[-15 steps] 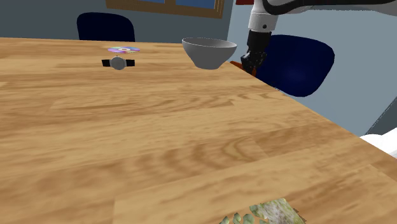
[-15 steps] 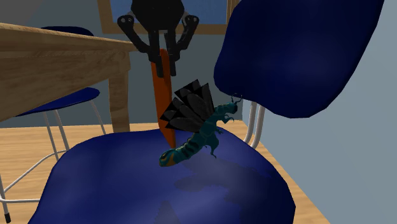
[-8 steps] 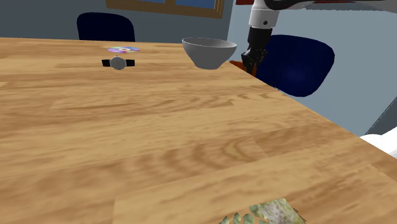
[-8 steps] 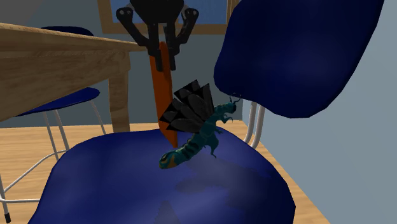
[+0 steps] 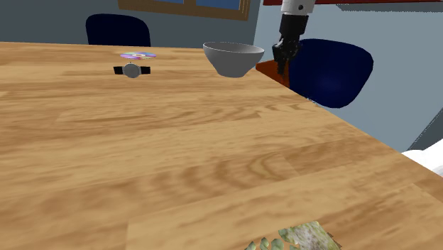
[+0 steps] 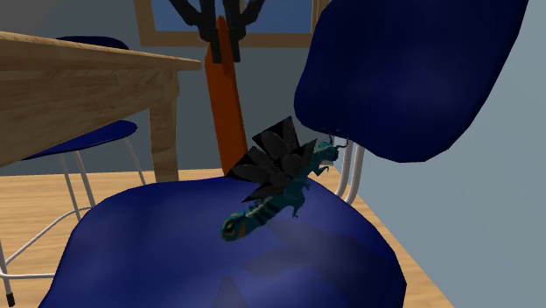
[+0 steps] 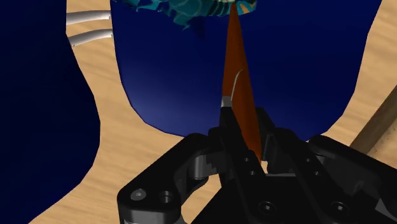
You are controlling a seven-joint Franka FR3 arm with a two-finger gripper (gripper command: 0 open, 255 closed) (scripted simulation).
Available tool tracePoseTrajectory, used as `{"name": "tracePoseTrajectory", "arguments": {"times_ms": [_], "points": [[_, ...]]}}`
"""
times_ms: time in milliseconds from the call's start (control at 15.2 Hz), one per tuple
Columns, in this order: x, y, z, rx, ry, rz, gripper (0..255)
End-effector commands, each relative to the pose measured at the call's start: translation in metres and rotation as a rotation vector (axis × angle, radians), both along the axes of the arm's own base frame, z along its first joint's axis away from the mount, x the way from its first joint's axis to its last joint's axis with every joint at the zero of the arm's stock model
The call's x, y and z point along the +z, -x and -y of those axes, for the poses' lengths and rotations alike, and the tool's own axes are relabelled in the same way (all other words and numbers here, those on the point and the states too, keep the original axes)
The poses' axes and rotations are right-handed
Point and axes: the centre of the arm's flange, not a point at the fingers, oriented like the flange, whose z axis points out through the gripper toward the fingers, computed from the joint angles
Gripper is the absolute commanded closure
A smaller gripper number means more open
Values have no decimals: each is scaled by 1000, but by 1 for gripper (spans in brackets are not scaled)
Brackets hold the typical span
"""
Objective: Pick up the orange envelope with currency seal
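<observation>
A long, thin orange envelope [image 6: 226, 105] hangs edge-on and nearly upright above the blue chair seat [image 6: 175, 254], its lower end hidden behind a teal and black dragon toy [image 6: 278, 179]. My black gripper [image 6: 222, 48] is shut on the envelope's upper end. In the wrist view the fingers [image 7: 224, 124] clasp the envelope [image 7: 240, 95], which points down toward the dragon toy [image 7: 191, 9]. In the shoulder view the gripper [image 5: 285, 65] hangs past the table's far edge, with the envelope [image 5: 268, 69] showing orange beside it.
The wooden table [image 5: 177, 156] carries a grey bowl [image 5: 233, 58], a wristwatch [image 5: 132, 69] and a disc [image 5: 138, 55]. The blue chair back [image 6: 411, 70] rises close beside the envelope. A table leg [image 6: 164, 122] stands behind, and a second blue chair [image 5: 117, 30] sits far back.
My gripper has risen, drawing the envelope upward with it. The dragon toy has shifted and tilted up toward the chair back.
</observation>
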Motion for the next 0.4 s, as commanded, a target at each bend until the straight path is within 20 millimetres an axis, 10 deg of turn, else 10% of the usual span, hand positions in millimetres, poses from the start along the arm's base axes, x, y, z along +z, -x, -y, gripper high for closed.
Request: {"name": "tracePoseTrajectory", "arguments": {"times_ms": [0, 330], "points": [[10, 0, 0, 0, 0, 0, 255], [26, 1, 0, 0, 0, 0, 255]]}}
